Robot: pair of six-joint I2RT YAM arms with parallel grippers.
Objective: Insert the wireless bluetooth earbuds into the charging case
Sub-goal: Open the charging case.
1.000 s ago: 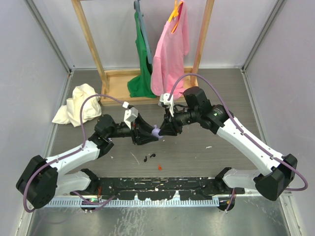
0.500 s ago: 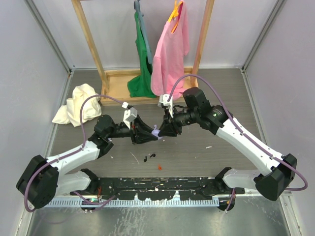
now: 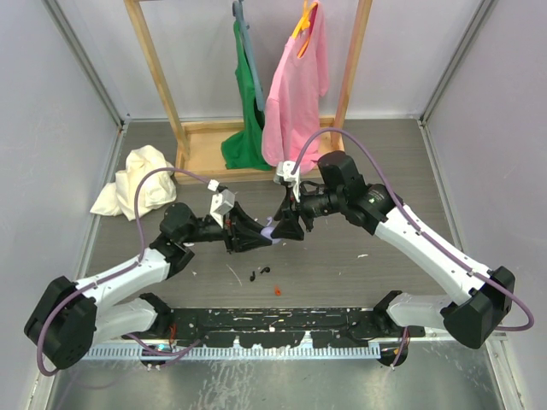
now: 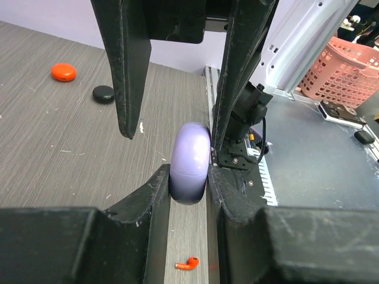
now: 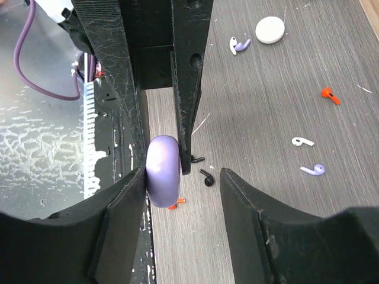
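Note:
A shut purple charging case (image 4: pixel 189 163) is held above the table between the fingers of my left gripper (image 4: pixel 189 177), which is shut on it. It also shows in the right wrist view (image 5: pixel 163 171) and the top view (image 3: pixel 270 231). My right gripper (image 5: pixel 183 174) is open, facing the left one. Its jaws straddle the case, and one finger (image 5: pixel 127 195) lies against the case's side. Two black earbuds (image 5: pixel 206 177) and an orange earbud (image 4: pixel 187 264) lie on the table below. A purple earbud (image 5: pixel 312 170) and a white earbud (image 5: pixel 302 141) lie further off.
An orange case (image 4: pixel 63 71), a black case (image 4: pixel 103 93), a white case (image 5: pixel 270 29), another orange earbud (image 5: pixel 329 94), another white earbud and another purple earbud (image 5: pixel 240 45) lie on the table. A wooden clothes rack (image 3: pixel 162 94) with shirts and a crumpled cloth (image 3: pixel 137 181) stand at the back.
Both grippers stay meeting at the case. The left arm's forearm and wrist have shifted slightly, and the right gripper has edged a little up and left.

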